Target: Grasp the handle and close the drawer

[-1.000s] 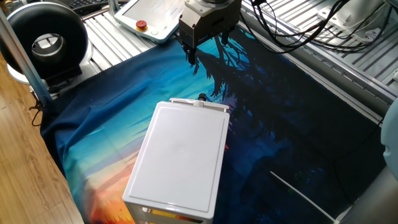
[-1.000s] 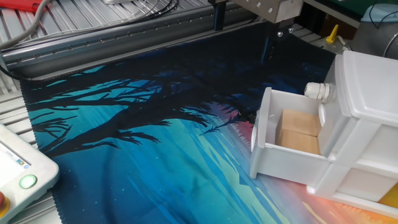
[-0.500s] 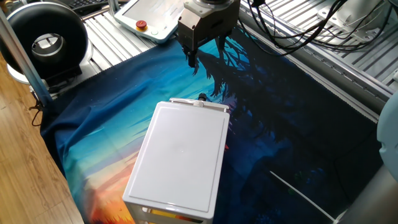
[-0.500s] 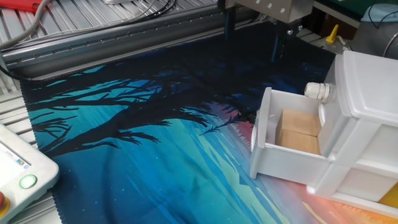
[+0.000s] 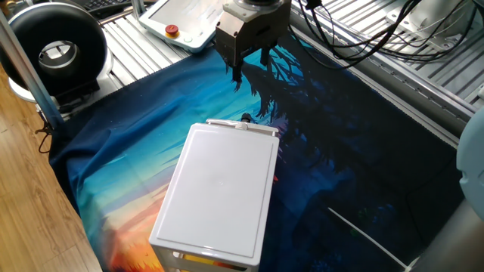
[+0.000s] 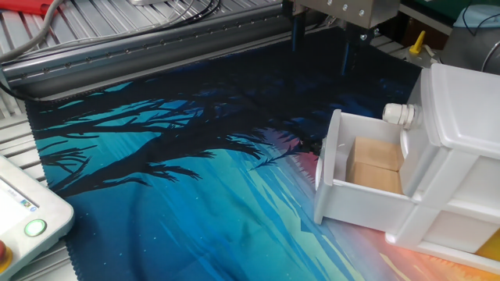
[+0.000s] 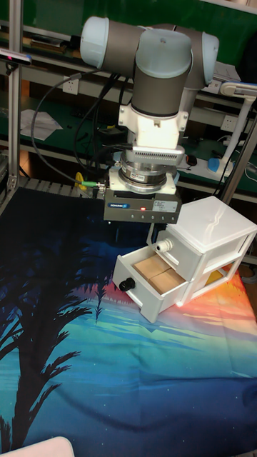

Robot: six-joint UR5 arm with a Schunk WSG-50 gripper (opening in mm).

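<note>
Gripper (image 6: 320, 45) has drifted sideways over the last second, toward the drawer unit, and seems a touch lower. Its two fingers (image 6: 295, 35) are spread wide with nothing between them. It hangs above the printed cloth (image 6: 156, 156), apart from everything.

Below it and further along that line of travel is the drawer (image 6: 367, 199). It is pulled well out of its white cabinet (image 5: 219, 196), and cardboard boxes (image 7: 158, 271) show inside. The handle (image 7: 127, 284) sits on the front panel, on the face turned towards the gripper. It looks dark in the tall fixed view, perhaps only from shadow. A pale knob (image 6: 398, 114) on the closed front above it lies nearer the gripper's height.

I judge the shift to be an approach under way. Nothing of the closing is done. The gripper has yet to come down to the level of the front panel and line its open jaws up on the handle.
</note>
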